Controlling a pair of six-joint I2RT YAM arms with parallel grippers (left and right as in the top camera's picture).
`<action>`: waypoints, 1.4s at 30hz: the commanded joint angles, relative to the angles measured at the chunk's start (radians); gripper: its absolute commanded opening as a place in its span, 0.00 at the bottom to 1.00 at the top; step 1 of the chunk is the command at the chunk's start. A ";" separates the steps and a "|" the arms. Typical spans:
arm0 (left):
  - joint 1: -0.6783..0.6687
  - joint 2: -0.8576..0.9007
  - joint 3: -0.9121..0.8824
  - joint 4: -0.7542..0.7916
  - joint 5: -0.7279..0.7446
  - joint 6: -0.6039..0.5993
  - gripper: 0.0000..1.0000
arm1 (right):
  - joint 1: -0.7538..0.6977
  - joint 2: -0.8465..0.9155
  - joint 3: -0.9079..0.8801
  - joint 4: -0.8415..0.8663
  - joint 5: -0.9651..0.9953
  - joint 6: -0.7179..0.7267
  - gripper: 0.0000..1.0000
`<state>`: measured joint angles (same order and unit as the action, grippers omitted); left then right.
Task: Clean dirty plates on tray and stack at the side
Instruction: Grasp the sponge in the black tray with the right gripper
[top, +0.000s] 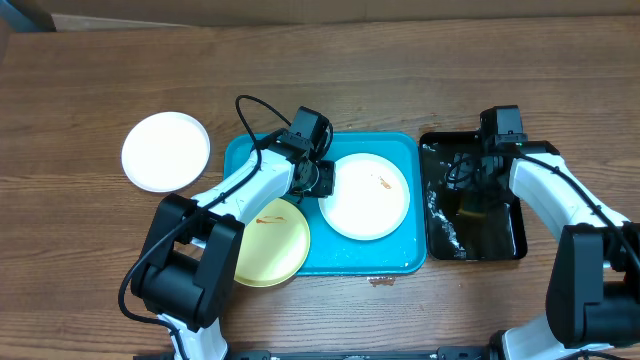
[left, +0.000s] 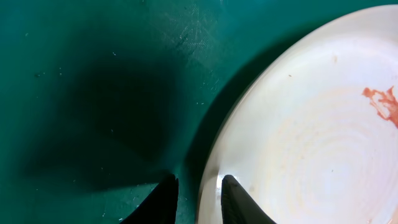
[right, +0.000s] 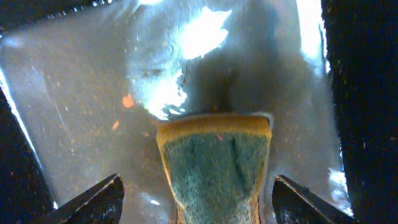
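Left gripper (left: 195, 198) astride flat plate (left: 311, 149) rim

White plate (top: 366, 196) and yellow-green plate (top: 270, 245) crowd the tray (top: 400, 258), narrow gap between.

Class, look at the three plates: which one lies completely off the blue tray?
The plain white plate on the table, left of the tray. The smeared white plate lies inside the tray; the yellow-green plate only overhangs its corner.
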<state>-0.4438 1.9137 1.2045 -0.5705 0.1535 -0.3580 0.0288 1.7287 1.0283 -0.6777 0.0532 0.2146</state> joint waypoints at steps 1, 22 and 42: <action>-0.002 0.011 -0.005 0.004 -0.006 0.022 0.26 | 0.004 -0.004 0.008 0.039 0.018 -0.013 0.70; -0.002 0.011 -0.005 -0.001 -0.006 0.022 0.25 | 0.004 0.017 -0.053 0.115 0.017 -0.010 0.58; -0.002 0.011 -0.005 0.002 -0.006 0.022 0.04 | 0.004 0.016 -0.030 0.095 -0.010 -0.009 0.04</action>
<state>-0.4438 1.9137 1.2045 -0.5713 0.1539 -0.3550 0.0288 1.7348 0.9752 -0.5842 0.0483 0.2070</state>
